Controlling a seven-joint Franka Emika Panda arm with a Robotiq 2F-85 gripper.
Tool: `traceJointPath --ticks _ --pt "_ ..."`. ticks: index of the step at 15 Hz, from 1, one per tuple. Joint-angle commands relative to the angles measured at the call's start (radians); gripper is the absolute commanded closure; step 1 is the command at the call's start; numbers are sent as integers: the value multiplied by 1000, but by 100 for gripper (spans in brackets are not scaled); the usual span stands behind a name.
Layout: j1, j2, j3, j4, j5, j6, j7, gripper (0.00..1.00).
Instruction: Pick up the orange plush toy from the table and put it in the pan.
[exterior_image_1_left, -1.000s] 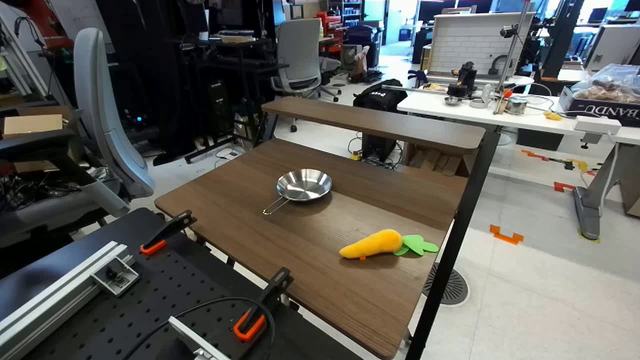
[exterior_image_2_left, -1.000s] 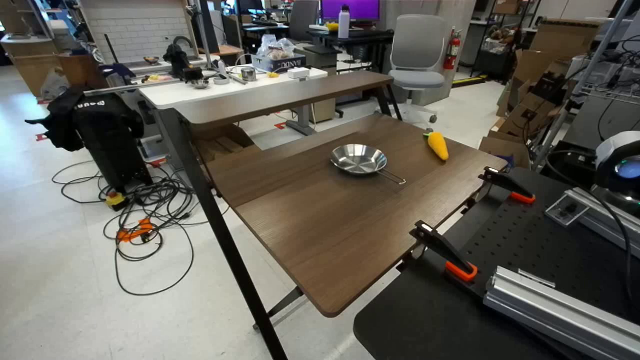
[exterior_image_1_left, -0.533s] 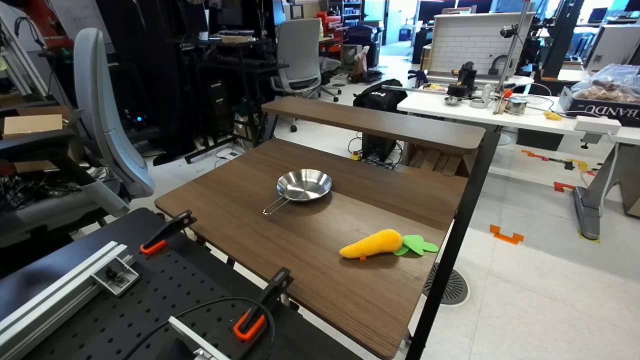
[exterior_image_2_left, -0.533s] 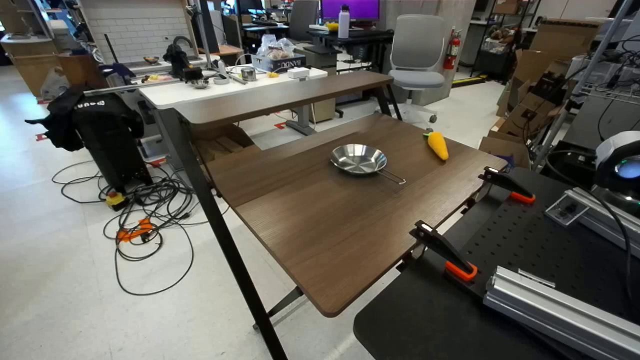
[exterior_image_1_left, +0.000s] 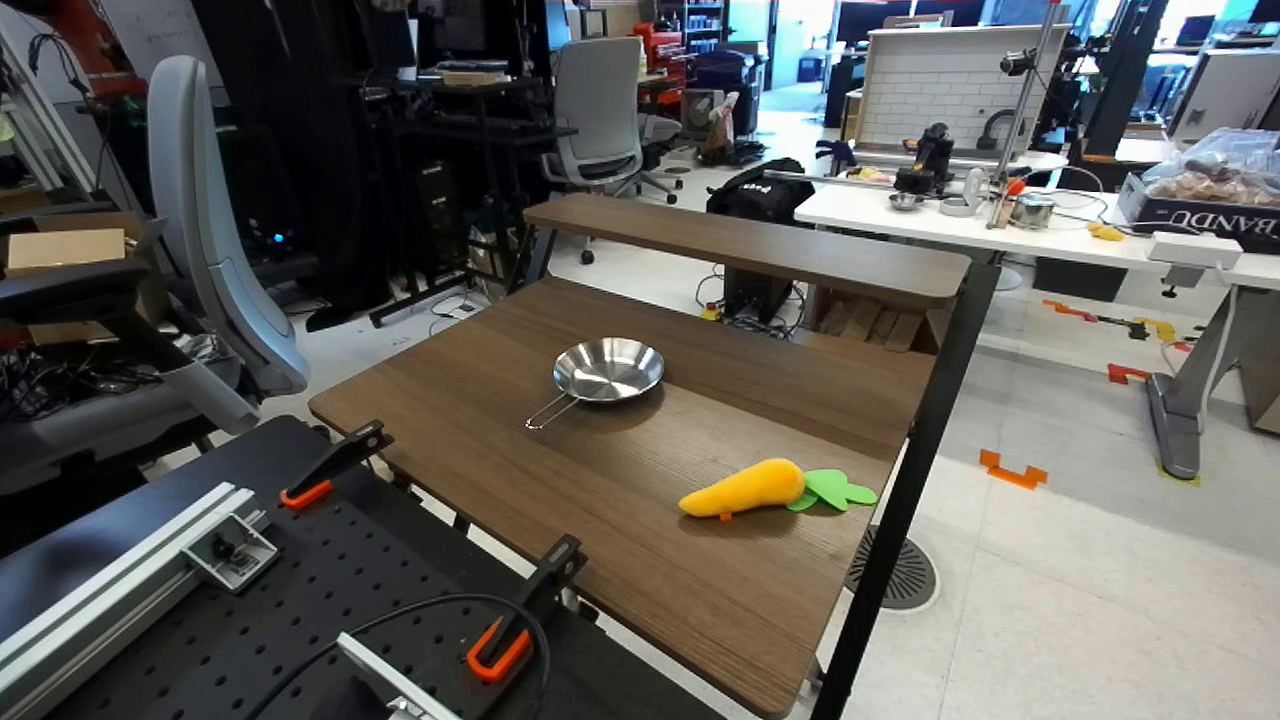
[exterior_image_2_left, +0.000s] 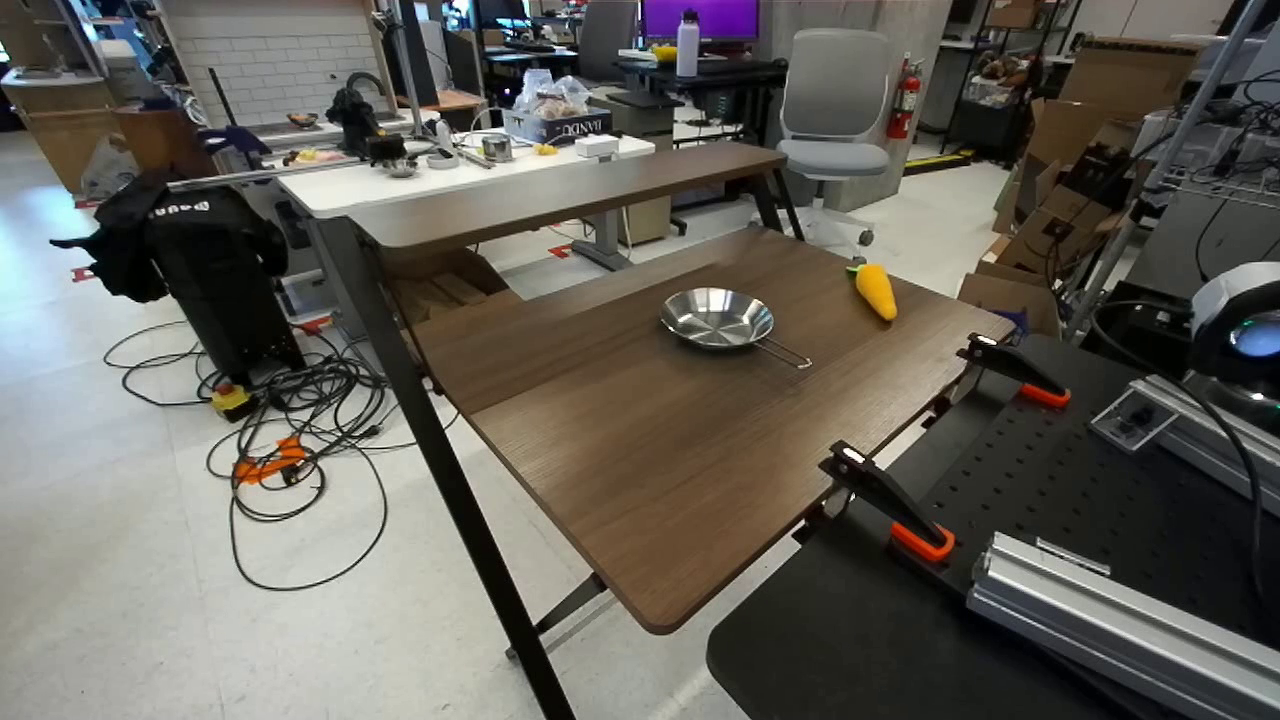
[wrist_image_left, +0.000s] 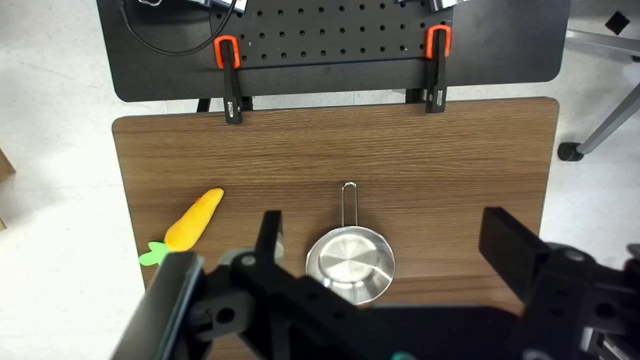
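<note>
Grey office chairs (exterior_image_2_left: 835, 90), a long white workbench (exterior_image_2_left: 335, 192), a red fire extinguisher (exterior_image_2_left: 904, 105) and a tangle of black cables (exterior_image_2_left: 310, 395) on the pale floor (exterior_image_2_left: 120, 560) ring the workspace I run from a distance. At its middle stands a brown wood-grain table (exterior_image_1_left: 620, 480) with rounded corners, a raised shelf (exterior_image_1_left: 745, 245) of the same brown along one long side and a black bench (exterior_image_2_left: 800, 640) with a perforated plate (exterior_image_1_left: 320, 570) along the other. Two black clamps (wrist_image_left: 232, 90) tipped in orange reach from the bench to the table's edge. On the tabletop, in both exterior views, a yellow-orange plush carrot (exterior_image_1_left: 750, 488) with green leaves lies on its side, leafy end near the table's edge. Well apart from it, also on the wood, a shallow round pan (exterior_image_1_left: 608, 370) of shiny metal sits upright, its looped wire handle pointing toward the bench. Seen from the wrist, my black two-fingered gripper (wrist_image_left: 382, 229) hangs above the table with its jaws released and spread wide. The pan shows between the jaws, part of its rim hidden behind the gripper's body. The carrot appears to the left of that gap, its narrow tip slanting toward the clamps, its leafy end just beside the gripper's dark outline.
</note>
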Motion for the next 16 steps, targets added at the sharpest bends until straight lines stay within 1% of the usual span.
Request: traceJointPath --ticks 1,5,10,13,16 --pt "9 22 -18 -20 -7 20 -1 0" --pt "5 53 -25 -66 -12 67 -9 0" --pt "-9 122 -29 -154 -51 255 -10 0" --pt "-20 194 -56 -195 -59 366 -19 0" --pt "-49 278 -96 -224 -53 482 -28 0"
